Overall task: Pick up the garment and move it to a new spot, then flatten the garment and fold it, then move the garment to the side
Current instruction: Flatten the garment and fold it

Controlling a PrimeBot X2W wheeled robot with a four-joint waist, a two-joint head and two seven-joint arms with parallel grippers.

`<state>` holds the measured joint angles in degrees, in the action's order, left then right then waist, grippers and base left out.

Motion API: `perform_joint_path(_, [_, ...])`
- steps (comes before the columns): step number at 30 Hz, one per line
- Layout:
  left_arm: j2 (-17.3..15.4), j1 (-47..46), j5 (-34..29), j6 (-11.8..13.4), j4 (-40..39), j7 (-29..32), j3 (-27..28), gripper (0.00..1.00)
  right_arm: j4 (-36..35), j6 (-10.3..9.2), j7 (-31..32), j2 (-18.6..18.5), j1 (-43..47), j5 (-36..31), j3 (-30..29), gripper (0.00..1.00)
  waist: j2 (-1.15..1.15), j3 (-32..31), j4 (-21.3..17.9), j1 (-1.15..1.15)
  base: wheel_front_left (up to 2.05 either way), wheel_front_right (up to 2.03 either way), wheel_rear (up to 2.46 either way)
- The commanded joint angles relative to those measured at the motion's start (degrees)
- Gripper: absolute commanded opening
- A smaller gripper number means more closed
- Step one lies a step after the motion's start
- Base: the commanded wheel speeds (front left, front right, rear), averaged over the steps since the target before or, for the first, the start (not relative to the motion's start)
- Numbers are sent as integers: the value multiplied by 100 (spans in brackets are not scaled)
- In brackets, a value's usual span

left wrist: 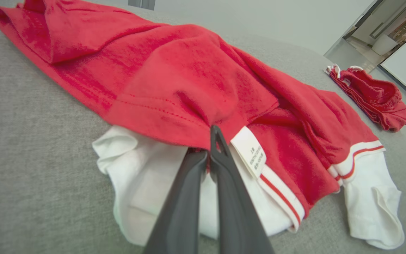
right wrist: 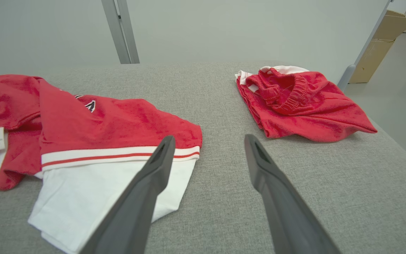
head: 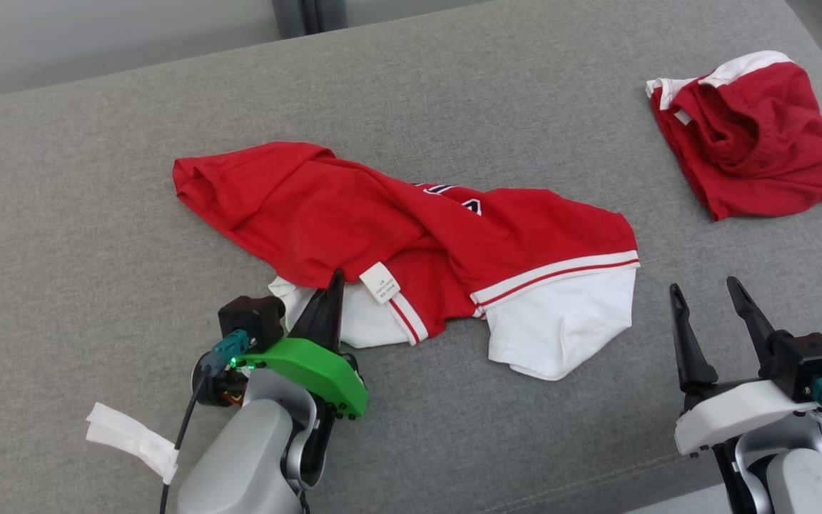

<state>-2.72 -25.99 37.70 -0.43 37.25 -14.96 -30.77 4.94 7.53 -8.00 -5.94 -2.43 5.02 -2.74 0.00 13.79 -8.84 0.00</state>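
Flattening, we judge: left gripper (head: pixel 335 282) pinches the shirt (head: pixel 382 214) hem, right gripper (head: pixel 703 284) gapes; next we draw the hem toward us and let go.

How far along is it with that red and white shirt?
Still early. Nothing looks flat yet: the shirt lies crumpled on the grey cushion. In hand: the left tool is shut on its red hem beside the label; the right tool hangs open, apart. Left: flattening, folding, setting aside.
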Motion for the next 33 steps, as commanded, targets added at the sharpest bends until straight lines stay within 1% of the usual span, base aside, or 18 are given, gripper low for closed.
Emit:
perform_joint_path(1, [-35, 81, -116, -13, -146, -25, 54, 0, 6, -9, -35, 25, 37, -36, -29, 100, 0, -37, 48, 0, 0, 0, 0])
perform_joint_path(5, [-117, 346, -298, -4, -771, -23, 261, 0, 14, -9, -39, 51, 93, -62, -100, 100, 0, -134, 193, 0, 0, 0, 0])
perform_joint_path(9, [-306, 742, -388, 39, -1395, -23, 410, 0, 18, -9, -133, 66, 106, -90, -201, 100, 0, -232, 382, 0, 0, 0, 0])
perform_joint_path(16, [-706, 1519, -218, 264, -2117, 235, 536, 0, 212, -9, -330, 158, 116, -223, -384, 100, 0, -348, 700, 0, 0, 0, 0])
perform_joint_path(21, [-892, 1949, -29, 458, -2116, 418, 699, 0, 500, -9, -369, 136, 28, -368, -510, 100, 0, -389, 879, 0, 0, 0, 0])
perform_joint_path(26, [-846, 2052, 82, 486, -1789, 431, 746, 0, 892, -9, -267, 25, -169, -441, -604, 100, 0, -433, 988, 0, 0, 0, 0])
perform_joint_path(27, [-812, 2031, 83, 473, -1720, 405, 736, 16, 986, -9, -233, 1, -250, -403, -600, 100, 0, -439, 1003, 0, 0, 0, 0])
perform_joint_path(28, [-791, 2003, 90, 457, -1671, 381, 730, 45, 1077, -9, -208, -35, -319, -367, -590, 100, 0, -443, 1013, 0, 0, 0, 0])
perform_joint_path(29, [-769, 1966, 100, 443, -1614, 359, 731, 100, 1188, -9, -183, -99, -420, -332, -566, 100, 0, -449, 1023, 0, 0, 0, 0])
perform_joint_path(33, [-713, 1821, 81, 487, -1500, 211, 814, 100, 1757, -9, 106, -345, -865, -142, -461, 100, 0, -450, 1073, 0, 0, 0, 0])
